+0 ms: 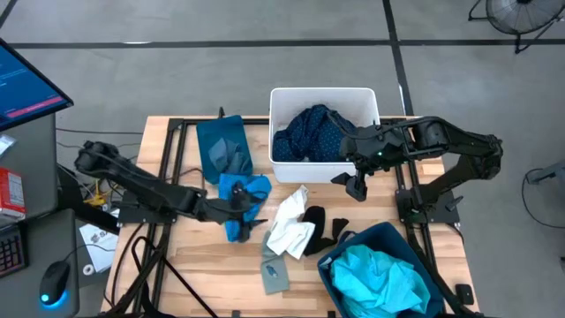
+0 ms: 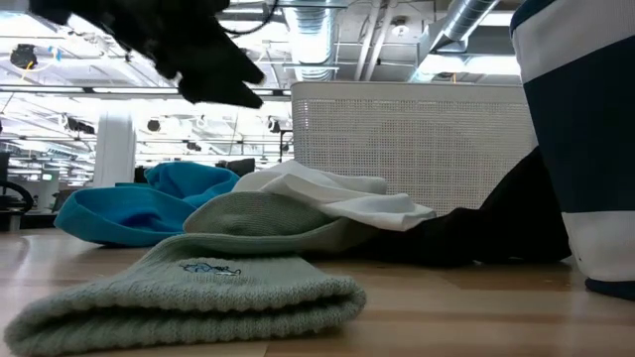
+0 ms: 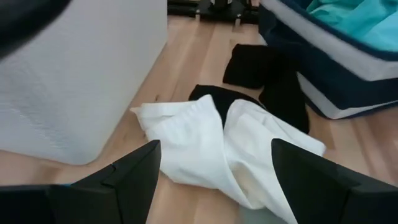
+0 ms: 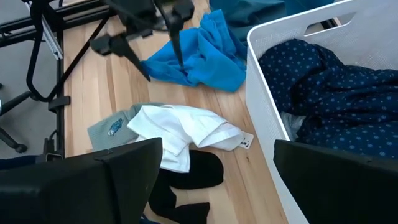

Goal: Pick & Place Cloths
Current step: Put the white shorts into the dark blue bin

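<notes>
Left gripper (image 1: 250, 215), partly open and empty beside the white cloth (image 1: 290, 230), could easily snag the bright blue cloth (image 1: 242, 190) underneath instead.

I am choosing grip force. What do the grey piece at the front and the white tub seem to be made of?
The grey piece looks like soft knitted yarn, matte: fine ribbing shows, and it lies folded with a rounded edge. The white tub looks like rigid plastic, with straight walls and a dense pattern of small holes; whether it is glossy cannot be told.
</notes>
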`<state>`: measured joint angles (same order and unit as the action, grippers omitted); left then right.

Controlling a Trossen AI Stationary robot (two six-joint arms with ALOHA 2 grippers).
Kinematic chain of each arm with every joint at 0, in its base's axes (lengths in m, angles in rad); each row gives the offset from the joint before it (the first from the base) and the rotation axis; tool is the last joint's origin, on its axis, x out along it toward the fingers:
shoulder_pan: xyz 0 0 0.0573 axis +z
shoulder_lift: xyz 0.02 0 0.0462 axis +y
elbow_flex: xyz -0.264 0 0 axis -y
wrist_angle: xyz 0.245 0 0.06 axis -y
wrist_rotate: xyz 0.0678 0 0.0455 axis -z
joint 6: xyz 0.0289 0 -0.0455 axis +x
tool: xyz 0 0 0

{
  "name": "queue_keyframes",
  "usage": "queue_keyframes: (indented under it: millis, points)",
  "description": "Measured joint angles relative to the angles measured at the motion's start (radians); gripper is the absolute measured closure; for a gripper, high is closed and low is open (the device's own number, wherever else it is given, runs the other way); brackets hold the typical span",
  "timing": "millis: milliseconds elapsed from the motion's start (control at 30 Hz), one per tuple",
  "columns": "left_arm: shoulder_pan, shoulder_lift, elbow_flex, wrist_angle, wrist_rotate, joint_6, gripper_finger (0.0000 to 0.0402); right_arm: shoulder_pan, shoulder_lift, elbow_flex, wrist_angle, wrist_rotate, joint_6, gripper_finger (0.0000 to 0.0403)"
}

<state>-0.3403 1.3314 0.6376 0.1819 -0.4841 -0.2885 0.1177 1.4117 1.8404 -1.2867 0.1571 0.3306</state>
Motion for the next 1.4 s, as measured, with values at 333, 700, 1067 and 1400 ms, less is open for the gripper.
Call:
queue_keyframes:
  millis: [333,700,1067,1400]
  points:
    - [0.015,0.247,0.029,0.194,0.003,-0.008,0.0116,0.000,0.000,0.000,-0.010,0.000,-0.024,0.0101]
    - [0.015,0.349,0.076,0.219,0.021,-0.054,0.0117,0.000,0.000,0.000,-0.015,-0.001,-0.045,0.0101]
    - [0.033,0.410,0.076,0.230,0.040,-0.091,0.0118,0.000,0.000,0.000,-0.015,-0.001,-0.053,0.0101]
    - [0.037,0.449,0.083,0.242,0.064,-0.092,0.0240,0.000,0.000,0.000,-0.015,-0.001,-0.053,0.0101]
